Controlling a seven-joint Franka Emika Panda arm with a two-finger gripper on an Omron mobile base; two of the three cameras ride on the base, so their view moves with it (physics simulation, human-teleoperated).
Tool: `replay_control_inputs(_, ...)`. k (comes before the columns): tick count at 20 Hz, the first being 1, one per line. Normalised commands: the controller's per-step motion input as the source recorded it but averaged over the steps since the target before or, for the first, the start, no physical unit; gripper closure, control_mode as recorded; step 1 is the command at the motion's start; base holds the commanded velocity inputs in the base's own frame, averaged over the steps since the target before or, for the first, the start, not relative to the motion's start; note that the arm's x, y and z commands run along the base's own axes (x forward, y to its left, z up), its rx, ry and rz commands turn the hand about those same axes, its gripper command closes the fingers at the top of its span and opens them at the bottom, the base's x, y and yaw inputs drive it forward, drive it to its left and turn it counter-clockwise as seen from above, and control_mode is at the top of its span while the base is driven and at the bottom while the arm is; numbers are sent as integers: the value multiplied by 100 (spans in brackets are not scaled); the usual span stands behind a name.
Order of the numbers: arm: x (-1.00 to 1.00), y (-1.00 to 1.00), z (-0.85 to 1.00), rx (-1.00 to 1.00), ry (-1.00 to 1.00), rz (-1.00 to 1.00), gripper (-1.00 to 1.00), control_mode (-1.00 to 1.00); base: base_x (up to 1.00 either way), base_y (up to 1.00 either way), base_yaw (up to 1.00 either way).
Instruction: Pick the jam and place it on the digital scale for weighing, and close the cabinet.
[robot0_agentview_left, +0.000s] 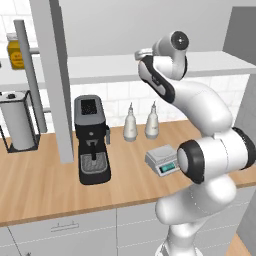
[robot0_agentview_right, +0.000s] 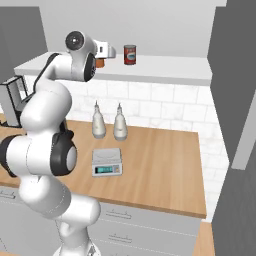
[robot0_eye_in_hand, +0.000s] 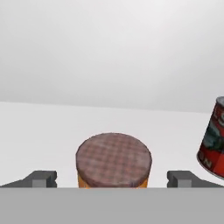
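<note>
We have our pincer (robot0_eye_in_hand: 113, 180) raised to the cabinet shelf (robot0_agentview_right: 165, 67), and in the hand view its two fingertips (robot0_eye_in_hand: 41, 178) stand wide apart at the lower left and lower right of the frame, with the jam (robot0_eye_in_hand: 113, 161) centred between them. The jaws are open and touch nothing; they flank the jar because, as we judge it, the next step is to close on its sides just under the brown lid.

In the right base view the jam (robot0_agentview_right: 100, 62) shows as a small orange patch at the upper left, just in front of the hand, on the same shelf as the red can (robot0_agentview_right: 130, 54), which stands near it toward the middle of the frame. In the hand view that can (robot0_eye_in_hand: 213, 140) sits at the right edge, close enough that we should keep the outer finger clear of it.

The digital scale (robot0_agentview_right: 107, 162) lies on the bench (robot0_agentview_right: 165, 165) at the centre of the frame, platform bare, ready to take the jar. The cabinet door (robot0_agentview_left: 56, 80) stands open at the upper left of the left base view, so closing it comes last.
</note>
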Motion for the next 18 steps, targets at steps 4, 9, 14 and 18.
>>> replay_control_inputs(4,21,0,-8,0,0,0,-100,-100,0,0,0)
replay_control_inputs(9,22,1,-15,0,0,0,100,-100,0,0,0)
replay_control_inputs(14,22,2,-15,0,0,0,100,-100,0,0,0)
replay_control_inputs(18,11,2,-11,0,0,0,100,-100,0,0,0)
